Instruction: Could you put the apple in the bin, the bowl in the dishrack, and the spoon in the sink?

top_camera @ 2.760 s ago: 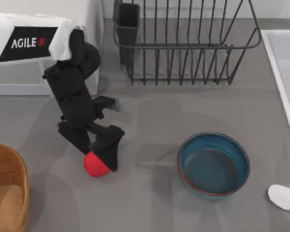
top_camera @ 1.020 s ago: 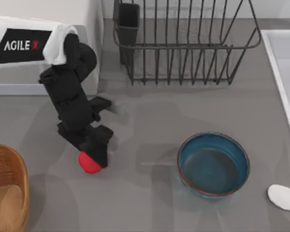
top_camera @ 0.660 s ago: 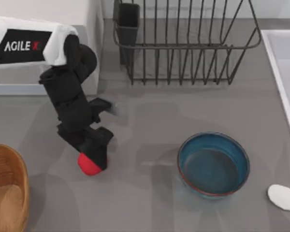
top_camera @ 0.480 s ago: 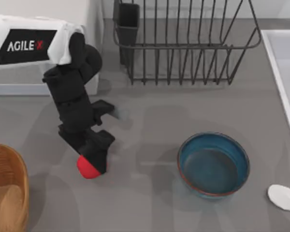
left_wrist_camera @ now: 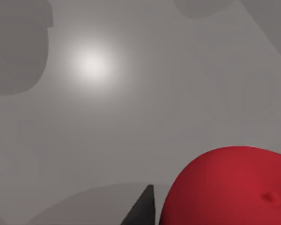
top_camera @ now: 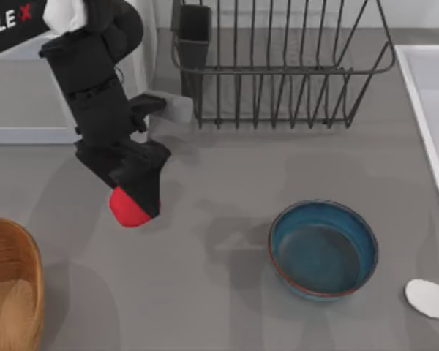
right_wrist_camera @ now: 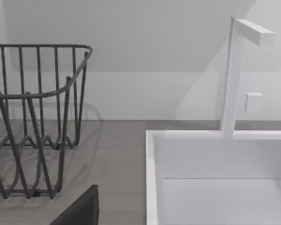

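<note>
Apple [top_camera: 124, 210]: smooth, bright red, roundish, with a small dimple seen in my left wrist view; it sits left of centre in the top view, clamped between the fingers of my left gripper [top_camera: 135, 203]. White lettering "GILE" with a red "X" reads on my left arm at upper left. That arm slants down from the upper left corner, gripper lowermost.
</note>
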Robot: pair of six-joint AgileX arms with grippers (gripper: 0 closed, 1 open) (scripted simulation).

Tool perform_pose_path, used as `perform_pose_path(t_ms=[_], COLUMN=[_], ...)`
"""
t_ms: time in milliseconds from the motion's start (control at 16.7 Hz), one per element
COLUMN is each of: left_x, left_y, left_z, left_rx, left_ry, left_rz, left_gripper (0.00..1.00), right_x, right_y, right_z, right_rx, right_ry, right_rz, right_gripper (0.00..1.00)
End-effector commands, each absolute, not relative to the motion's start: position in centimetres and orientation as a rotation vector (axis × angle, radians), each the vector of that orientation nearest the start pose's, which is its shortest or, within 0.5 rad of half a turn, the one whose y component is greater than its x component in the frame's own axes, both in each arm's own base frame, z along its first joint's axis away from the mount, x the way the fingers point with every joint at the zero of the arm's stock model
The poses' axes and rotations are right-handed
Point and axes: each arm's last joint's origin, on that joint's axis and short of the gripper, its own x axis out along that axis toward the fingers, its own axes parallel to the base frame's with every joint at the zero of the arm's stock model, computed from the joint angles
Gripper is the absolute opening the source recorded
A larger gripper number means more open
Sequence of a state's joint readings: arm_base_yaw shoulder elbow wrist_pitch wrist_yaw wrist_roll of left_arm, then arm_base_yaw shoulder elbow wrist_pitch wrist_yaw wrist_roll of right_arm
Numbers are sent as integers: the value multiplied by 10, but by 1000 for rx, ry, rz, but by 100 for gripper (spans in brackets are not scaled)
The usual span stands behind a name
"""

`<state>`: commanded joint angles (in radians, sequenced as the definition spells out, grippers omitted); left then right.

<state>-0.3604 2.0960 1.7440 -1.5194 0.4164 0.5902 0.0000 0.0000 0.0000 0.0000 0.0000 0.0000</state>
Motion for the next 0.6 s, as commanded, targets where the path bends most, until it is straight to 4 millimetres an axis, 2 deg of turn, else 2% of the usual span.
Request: perform_pose_path(t_ms=[360,600], left_x=[355,344], left_y=[-140,-142], left_z=[209,216], left_rx=[313,321], left_ry=[1677,1746], left_rz=[-1066,-949], left_gripper=[0,0], right_x=[106,106], right_y=[-1,-1], right_z=[160,160], right_rx=[0,0], right_ry=[0,0], right_rz=[0,0], right_gripper=[100,100])
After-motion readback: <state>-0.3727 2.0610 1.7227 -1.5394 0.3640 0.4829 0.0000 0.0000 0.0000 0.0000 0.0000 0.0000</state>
